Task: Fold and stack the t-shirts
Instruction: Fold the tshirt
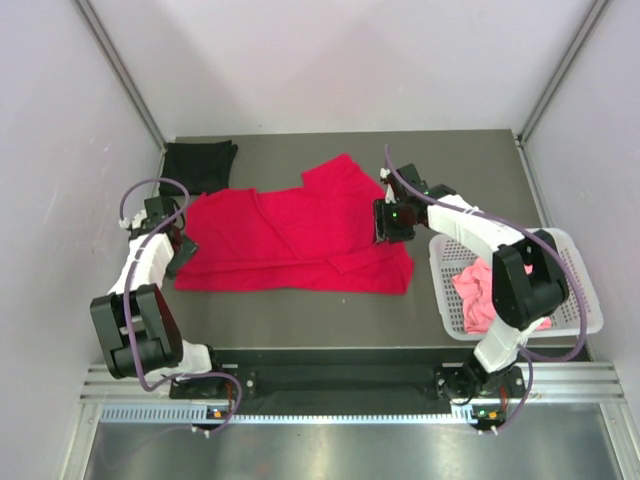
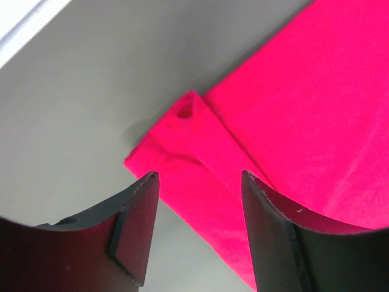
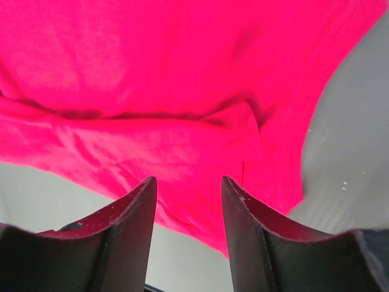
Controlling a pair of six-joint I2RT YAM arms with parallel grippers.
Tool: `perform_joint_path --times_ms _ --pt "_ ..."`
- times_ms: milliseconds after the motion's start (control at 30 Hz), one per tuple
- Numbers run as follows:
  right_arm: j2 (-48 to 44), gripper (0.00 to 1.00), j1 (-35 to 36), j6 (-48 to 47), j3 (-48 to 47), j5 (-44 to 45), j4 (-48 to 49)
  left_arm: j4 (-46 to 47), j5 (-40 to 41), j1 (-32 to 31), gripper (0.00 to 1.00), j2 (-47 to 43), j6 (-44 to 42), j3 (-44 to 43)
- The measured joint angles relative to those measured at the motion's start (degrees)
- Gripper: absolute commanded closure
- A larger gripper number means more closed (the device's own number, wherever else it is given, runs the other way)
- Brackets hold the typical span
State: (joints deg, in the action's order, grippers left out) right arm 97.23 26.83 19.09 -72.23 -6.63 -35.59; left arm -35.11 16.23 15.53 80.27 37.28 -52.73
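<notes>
A bright red t-shirt (image 1: 290, 240) lies spread across the middle of the table. My left gripper (image 1: 181, 251) hovers at its left edge. In the left wrist view the jaws (image 2: 197, 175) stand open over a folded-over corner of the red cloth (image 2: 182, 152), with nothing pinched. My right gripper (image 1: 388, 236) is over the shirt's right side. Its fingers (image 3: 188, 179) are open above the wrinkled red hem (image 3: 200, 152). A folded black t-shirt (image 1: 198, 163) rests at the back left. A salmon pink t-shirt (image 1: 476, 295) lies crumpled in the basket.
The white plastic lattice basket (image 1: 580, 270) stands at the right edge of the table, beside the right arm. Grey walls and metal frame posts enclose the dark tabletop (image 1: 300, 320) at the back and on both sides.
</notes>
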Motion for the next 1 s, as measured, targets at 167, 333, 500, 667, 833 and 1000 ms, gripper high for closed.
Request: perform_joint_path --times_ms 167,333,500,667,833,1000 --pt "4.6 0.53 -1.2 2.8 -0.2 -1.1 0.3 0.2 -3.0 -0.3 0.36 0.2 -0.9 0.4" --pt "7.3 0.55 -1.4 6.1 -0.3 -0.9 0.4 0.7 -4.2 -2.3 0.36 -1.6 -0.5 3.7" --pt "7.6 0.56 -1.4 7.7 -0.3 0.9 0.3 0.3 -4.7 -4.1 0.36 -0.8 -0.4 3.2" --pt "7.6 0.54 -1.7 6.4 -0.3 2.5 0.4 0.4 -4.7 -5.1 0.37 1.0 -0.4 2.4" --pt "8.6 0.53 -3.4 4.5 -1.0 2.4 0.4 0.3 -4.7 -5.2 0.37 1.9 -0.4 2.4" --pt "11.0 0.53 -4.2 2.9 -3.2 1.9 0.6 0.2 -4.4 -5.2 0.37 2.5 -0.4 1.7"
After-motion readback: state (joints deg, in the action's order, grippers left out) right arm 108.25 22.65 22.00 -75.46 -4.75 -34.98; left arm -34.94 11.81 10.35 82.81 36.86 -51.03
